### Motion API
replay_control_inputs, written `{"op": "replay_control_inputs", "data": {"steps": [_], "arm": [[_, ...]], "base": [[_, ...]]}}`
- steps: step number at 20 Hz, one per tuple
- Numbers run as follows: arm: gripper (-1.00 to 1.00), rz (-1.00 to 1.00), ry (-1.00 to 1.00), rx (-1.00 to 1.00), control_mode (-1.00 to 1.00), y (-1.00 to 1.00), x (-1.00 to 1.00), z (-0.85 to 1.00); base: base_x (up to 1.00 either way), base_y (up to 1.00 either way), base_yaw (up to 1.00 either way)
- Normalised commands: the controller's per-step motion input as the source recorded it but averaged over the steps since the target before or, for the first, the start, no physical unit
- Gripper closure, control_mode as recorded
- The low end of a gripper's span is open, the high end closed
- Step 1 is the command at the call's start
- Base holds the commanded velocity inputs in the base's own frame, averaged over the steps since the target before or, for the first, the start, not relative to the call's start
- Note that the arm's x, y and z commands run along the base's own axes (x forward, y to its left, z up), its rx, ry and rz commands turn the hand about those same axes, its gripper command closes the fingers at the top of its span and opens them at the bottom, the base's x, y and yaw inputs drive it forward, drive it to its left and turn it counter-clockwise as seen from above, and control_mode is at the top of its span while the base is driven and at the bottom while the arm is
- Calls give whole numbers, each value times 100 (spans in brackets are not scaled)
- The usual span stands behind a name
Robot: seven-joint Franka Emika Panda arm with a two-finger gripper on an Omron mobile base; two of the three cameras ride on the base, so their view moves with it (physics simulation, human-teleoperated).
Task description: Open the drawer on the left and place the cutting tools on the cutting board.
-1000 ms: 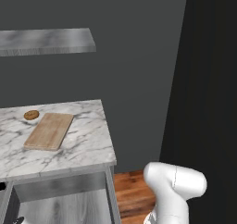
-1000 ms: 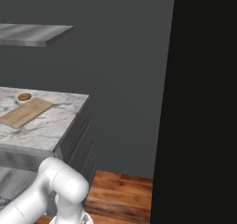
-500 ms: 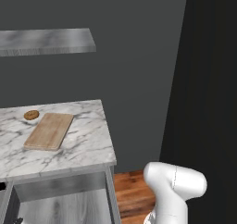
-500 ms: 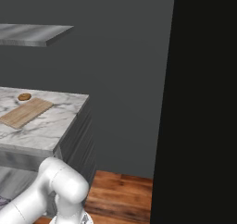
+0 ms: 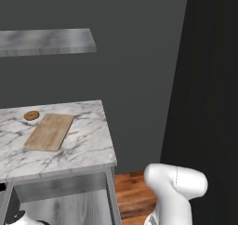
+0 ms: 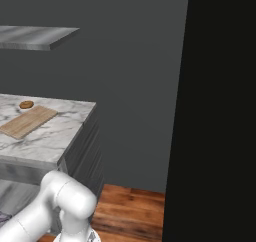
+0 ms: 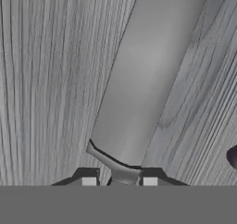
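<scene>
As seen along my gripper (image 7: 119,180), both fingertips are clenched on the handle (image 7: 143,79), one on each side of the knife just behind its blade. The blade runs away from the tips at a slant across the drawer (image 7: 46,79) floor, whose wood grain lies close behind it with little room to spare. From the left base view, the board (image 5: 49,131) lies flat on the counter (image 5: 88,145), towards its back edge and well clear of its right edge. A pastry (image 5: 31,115) sits just beside the board's far left corner. A shelf (image 5: 46,40) hangs well above. Open floor (image 5: 132,196) lies beyond the counter's right front corner.
</scene>
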Motion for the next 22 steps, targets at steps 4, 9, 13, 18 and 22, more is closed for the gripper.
{"op": "replay_control_inputs", "data": {"steps": [4,9,13,18,22], "arm": [[100,0,0,11,-100,-30,-32,100],[100,0,-1,4,-100,-51,-30,100],[100,-2,-2,0,-100,-82,-7,100],[100,-2,-1,0,-100,-79,26,100],[100,-3,-1,0,-100,-71,84,100]], "base": [[0,0,0],[0,0,0],[0,0,0],[0,0,0],[0,0,0]]}}
